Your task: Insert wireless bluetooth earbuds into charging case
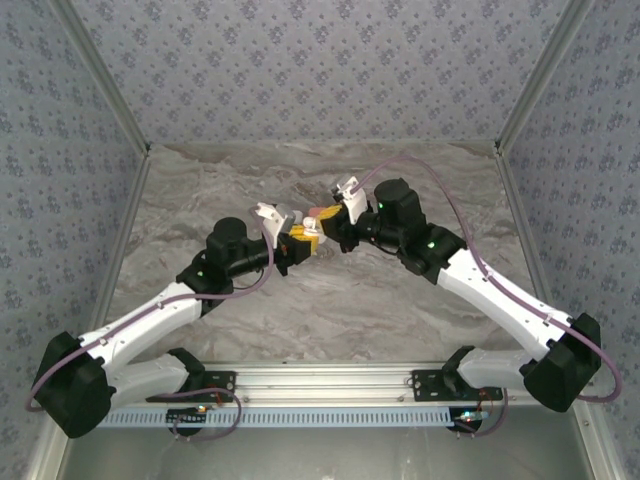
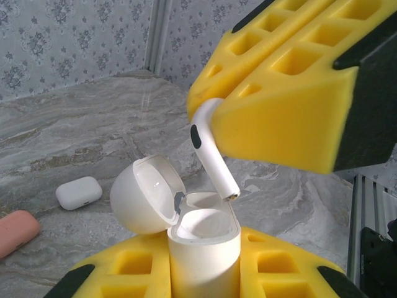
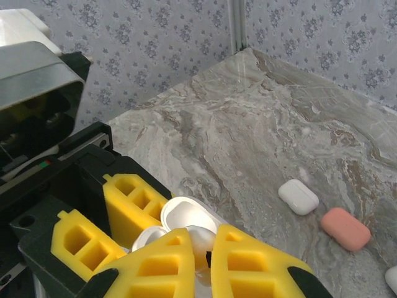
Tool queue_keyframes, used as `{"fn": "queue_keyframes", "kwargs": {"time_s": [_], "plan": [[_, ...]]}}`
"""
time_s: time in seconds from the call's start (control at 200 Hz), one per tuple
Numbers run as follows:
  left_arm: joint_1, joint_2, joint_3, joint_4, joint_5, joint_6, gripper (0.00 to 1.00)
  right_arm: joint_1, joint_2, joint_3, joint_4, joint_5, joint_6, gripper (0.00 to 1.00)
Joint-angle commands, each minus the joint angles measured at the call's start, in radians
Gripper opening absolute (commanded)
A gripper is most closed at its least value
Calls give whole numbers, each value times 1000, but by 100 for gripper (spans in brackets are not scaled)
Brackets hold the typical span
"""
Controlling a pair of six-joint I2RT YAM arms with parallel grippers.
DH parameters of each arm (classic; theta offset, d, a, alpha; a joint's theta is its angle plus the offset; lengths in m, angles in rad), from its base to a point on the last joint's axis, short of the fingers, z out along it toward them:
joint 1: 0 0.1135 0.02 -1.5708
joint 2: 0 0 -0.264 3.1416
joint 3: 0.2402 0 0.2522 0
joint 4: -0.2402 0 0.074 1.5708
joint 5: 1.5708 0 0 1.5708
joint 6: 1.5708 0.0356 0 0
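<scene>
Left pincer [image 2: 203,267] grips an upright white case [image 2: 201,248] between its yellow foam fingers [image 2: 124,270], the lid [image 2: 146,192] swung open. Right pincer [image 3: 206,264] pinches a white earbud [image 2: 211,155] by the head, stem slanting down, its tip just above the case's open rim. Farther off on the marbled surface [image 2: 93,124] lie a shut case [image 2: 79,192] and a coral case [image 2: 15,230], near each other.

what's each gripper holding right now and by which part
Left gripper: the open white charging case, by its lower body. Right gripper: a white earbud, by its head, stem pointing down.
</scene>
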Motion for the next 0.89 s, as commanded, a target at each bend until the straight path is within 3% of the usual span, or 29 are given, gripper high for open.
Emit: {"fn": "queue_keyframes", "kwargs": {"time_s": [0.0, 0.595, 0.755, 0.89], "plan": [[-9, 1, 38, 49, 27, 2, 0, 11, -1, -10, 30, 14, 9, 11], [-14, -14, 38, 42, 23, 2, 0, 52, 34, -4, -16, 74, -23, 10], [-14, -18, 37, 40, 19, 4, 0, 48, 42, 12, -52, -30, -33, 12], [-13, -23, 36, 39, 18, 7, 0, 32, 60, 33, -96, -125, -8, 25]]}}
